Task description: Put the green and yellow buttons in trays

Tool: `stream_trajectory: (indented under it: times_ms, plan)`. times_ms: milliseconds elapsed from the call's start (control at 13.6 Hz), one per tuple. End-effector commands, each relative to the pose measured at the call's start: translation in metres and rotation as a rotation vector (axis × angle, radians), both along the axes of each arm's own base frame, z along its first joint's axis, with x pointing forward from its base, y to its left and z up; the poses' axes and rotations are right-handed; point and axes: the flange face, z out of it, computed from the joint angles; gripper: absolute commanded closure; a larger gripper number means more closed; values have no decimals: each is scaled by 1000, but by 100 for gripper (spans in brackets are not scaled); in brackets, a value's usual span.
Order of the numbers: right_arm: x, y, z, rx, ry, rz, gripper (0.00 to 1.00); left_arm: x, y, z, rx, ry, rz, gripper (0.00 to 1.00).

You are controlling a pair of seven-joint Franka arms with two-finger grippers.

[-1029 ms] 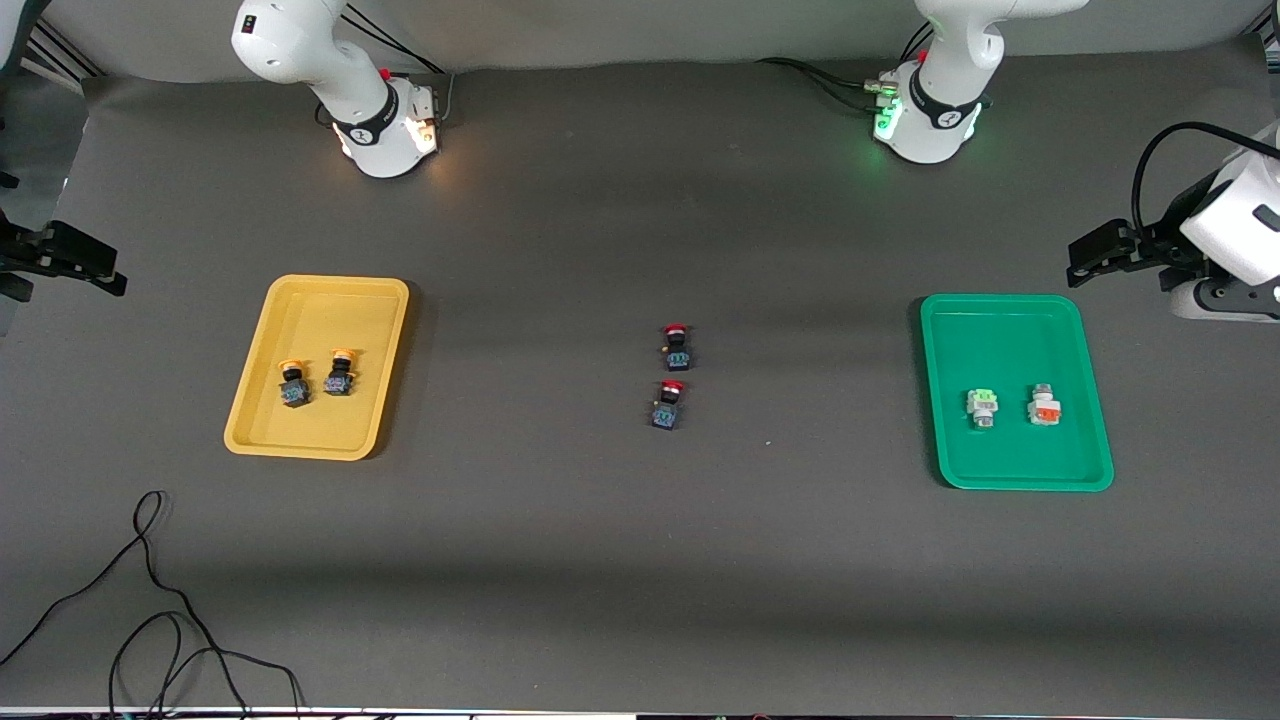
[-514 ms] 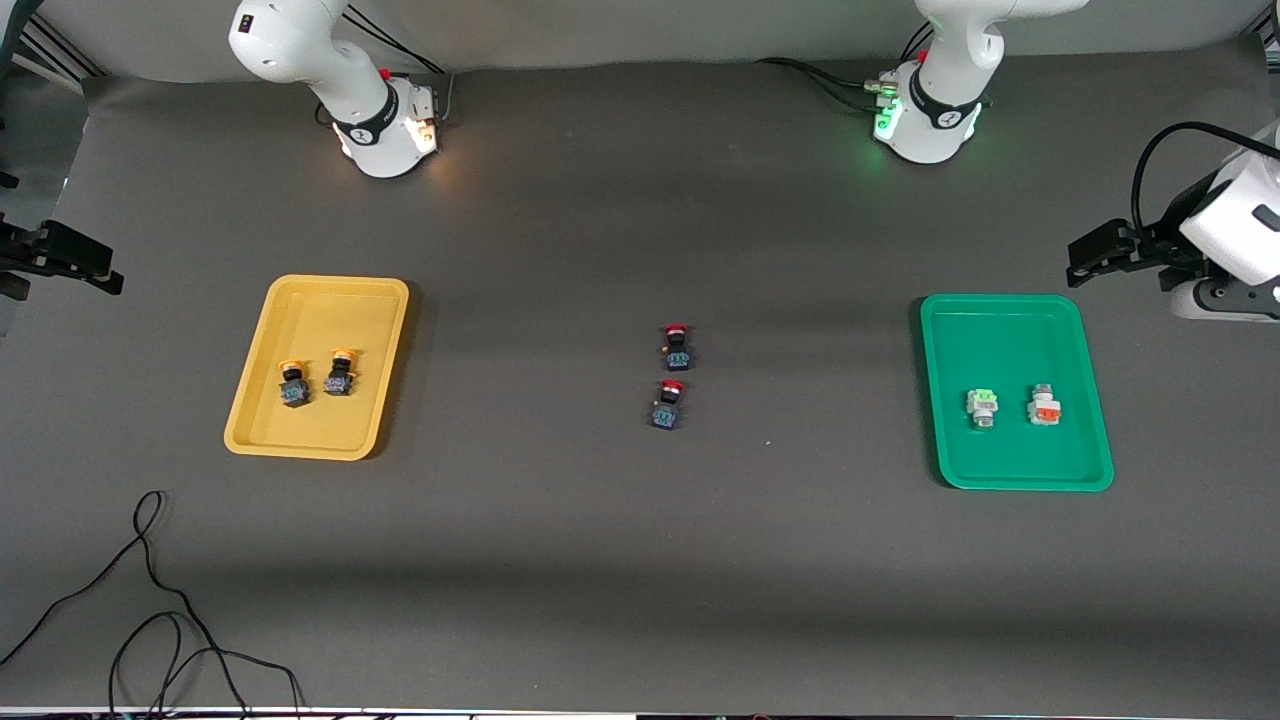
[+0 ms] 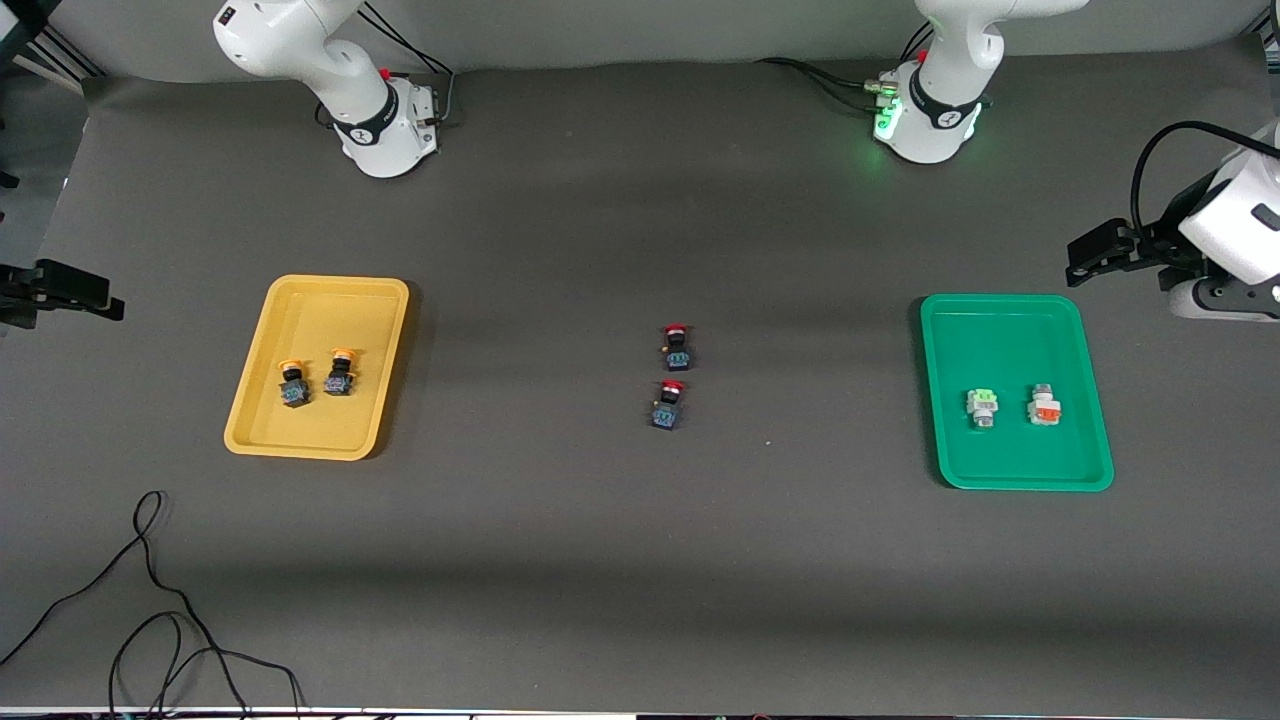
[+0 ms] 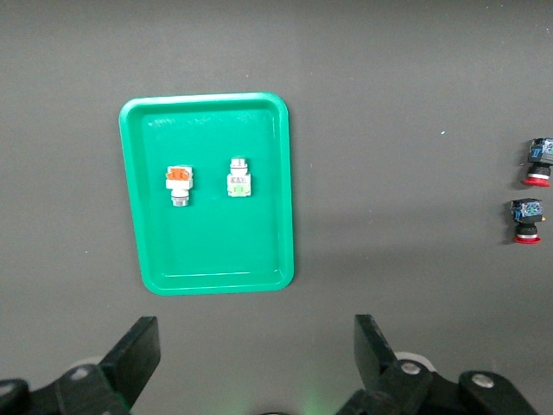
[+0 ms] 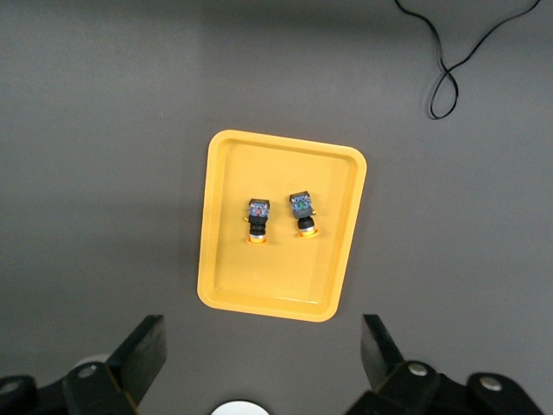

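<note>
1. Yellow tray (image 3: 318,366): holds both yellow-capped buttons (image 3: 316,377), side by side.
2. Green tray (image 3: 1015,391): holds the green button (image 3: 982,406) and the orange-red button (image 3: 1044,406).
3. Red-capped buttons (image 3: 672,375): mid-surface, to be left alone.
4. Left gripper (image 4: 251,363): released, empty, high over the surface by the green tray.
5. Right gripper (image 5: 263,367): released, empty, by the yellow tray.
6. Judgement: sorting looks complete; retreat clear of both trays.
</note>
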Motion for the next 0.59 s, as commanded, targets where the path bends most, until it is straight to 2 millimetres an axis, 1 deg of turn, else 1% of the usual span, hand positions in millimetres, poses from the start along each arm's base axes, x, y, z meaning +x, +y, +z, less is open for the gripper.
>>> stream_trajectory:
  times_ms: [0,294,514]
  plan:
    - [-8,-7,11,24,12,11,0,-7,-3,5,-8,-5,-4,0]
    - [-10,5,11,4,31,3,0,-6,-3,5,-8,-8,-4,0]
    - [-13,-2,11,25,31,17,0,-6,-3,6,-8,-9,-4,0]
